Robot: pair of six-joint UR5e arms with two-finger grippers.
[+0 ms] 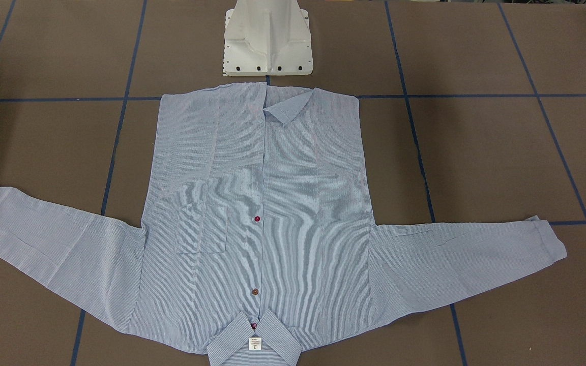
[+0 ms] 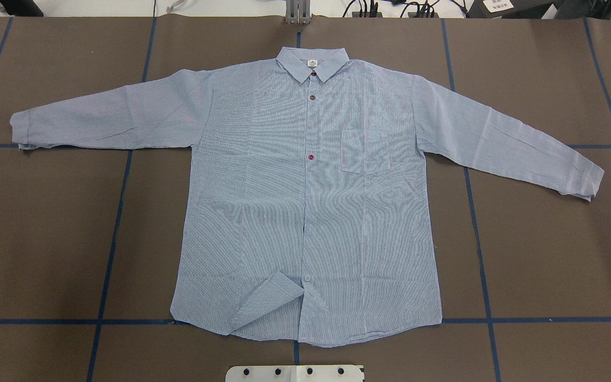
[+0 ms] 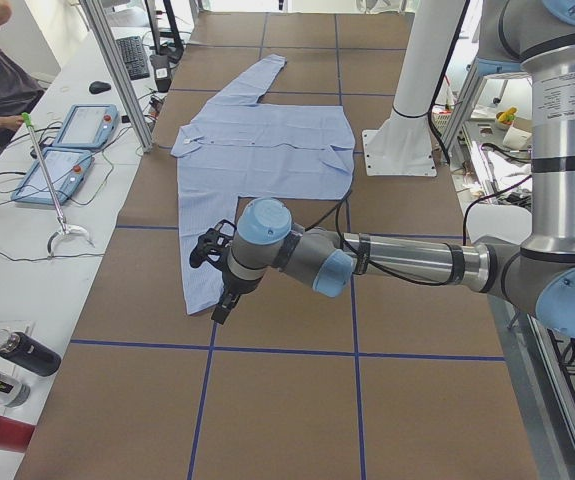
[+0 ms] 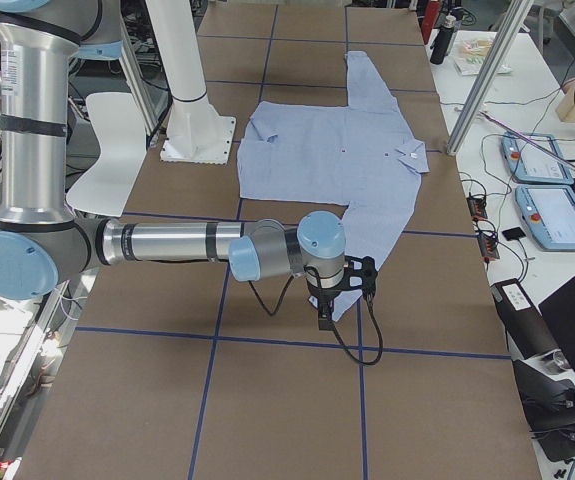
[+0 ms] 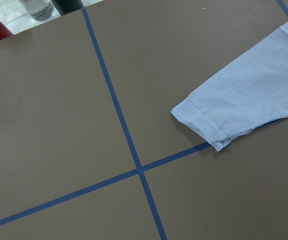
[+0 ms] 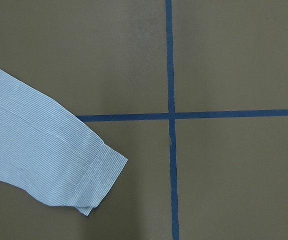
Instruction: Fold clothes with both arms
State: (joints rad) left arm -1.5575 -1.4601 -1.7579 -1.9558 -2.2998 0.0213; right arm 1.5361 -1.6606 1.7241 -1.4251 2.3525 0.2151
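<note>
Overhead exterior: shirt (image 2: 305, 201) lies flat at frame centre on the worktop (image 2: 45, 239), sleeves out. The left hand (image 3: 220, 303) and right hand (image 4: 327, 310) are spread.

My left arm (image 3: 407, 262): silver-grey tubes, pale blue joint caps, black cable trailing off the wrist. My right arm (image 4: 167, 243): same build (dark band round its upright tube). My pedestal base (image 1: 267, 46): white, dark bolt holes along edge.

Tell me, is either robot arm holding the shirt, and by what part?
Nothing is held: the shirt lies flat on the table, spread out and untouched.
</note>
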